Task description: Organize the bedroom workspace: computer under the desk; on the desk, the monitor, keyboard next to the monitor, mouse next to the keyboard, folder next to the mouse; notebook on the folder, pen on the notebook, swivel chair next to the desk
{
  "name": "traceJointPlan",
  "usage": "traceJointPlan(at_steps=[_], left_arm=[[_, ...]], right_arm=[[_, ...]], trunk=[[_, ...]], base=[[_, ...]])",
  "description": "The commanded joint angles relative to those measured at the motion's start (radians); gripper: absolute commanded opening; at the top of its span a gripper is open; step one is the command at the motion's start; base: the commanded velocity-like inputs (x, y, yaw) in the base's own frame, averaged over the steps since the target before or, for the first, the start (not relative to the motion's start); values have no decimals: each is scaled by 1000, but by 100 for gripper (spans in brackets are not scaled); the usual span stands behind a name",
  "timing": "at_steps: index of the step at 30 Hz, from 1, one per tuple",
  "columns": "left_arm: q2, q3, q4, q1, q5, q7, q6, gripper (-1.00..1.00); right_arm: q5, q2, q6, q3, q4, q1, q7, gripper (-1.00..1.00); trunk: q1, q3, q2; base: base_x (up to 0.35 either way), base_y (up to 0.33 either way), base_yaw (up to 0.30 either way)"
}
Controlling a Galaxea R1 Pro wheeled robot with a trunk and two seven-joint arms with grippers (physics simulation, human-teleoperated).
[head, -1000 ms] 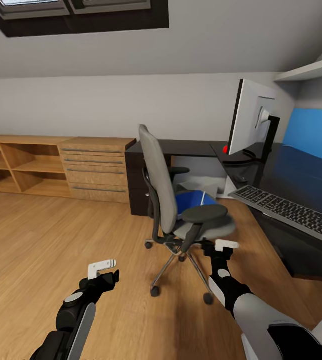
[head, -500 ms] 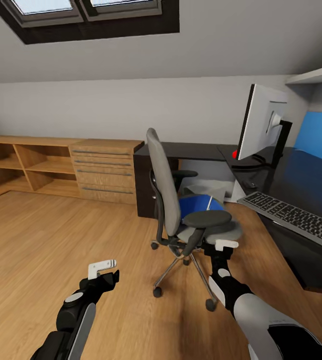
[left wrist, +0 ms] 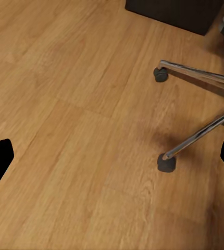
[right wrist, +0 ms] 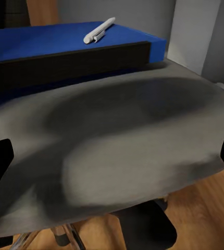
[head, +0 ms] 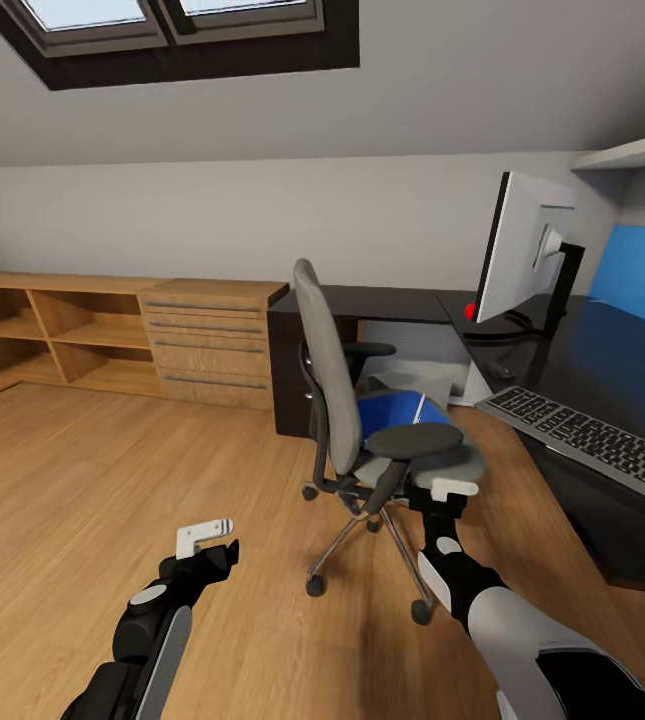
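Evidently the folder step: the right gripper (head: 453, 489), fingers wide, faces the grey padded swivel chair (head: 362, 400); next, reach the bright blue folder (right wrist: 65, 49) bearing the thin white pen (right wrist: 98, 30).

Grey swivel chair (head: 327, 380), blue folder (right wrist: 49, 44), white pen (right wrist: 99, 30), glossy black desk (head: 602, 370)

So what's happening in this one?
The robot faces the swivel chair, holding nothing. Its right gripper hangs open at the seat's edge, the left gripper open over bare floor. The blue folder lies on the seat with the pen on top. Monitor and keyboard sit on the desk.
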Motion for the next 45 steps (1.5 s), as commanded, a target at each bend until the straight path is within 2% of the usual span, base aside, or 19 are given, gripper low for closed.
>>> traceJointPlan(at_steps=[1, 8, 45], left_arm=[[0, -1, -1, -1, 11, 9, 3, 100], [0, -1, -1, -1, 10, 9, 3, 100], [0, -3, 14, -1, 12, 5, 3, 100]], right_arm=[[3, 0, -2, 1, 1, -1, -4, 100], [2, 1, -1, 2, 3, 0, -4, 100], [0, 3, -1, 5, 4, 0, 0, 100]], trunk=[[0, -1, 0], [0, 4, 0], [0, 41, 0]], base=[[0, 0, 0], [0, 0, 111], [0, 0, 218]])
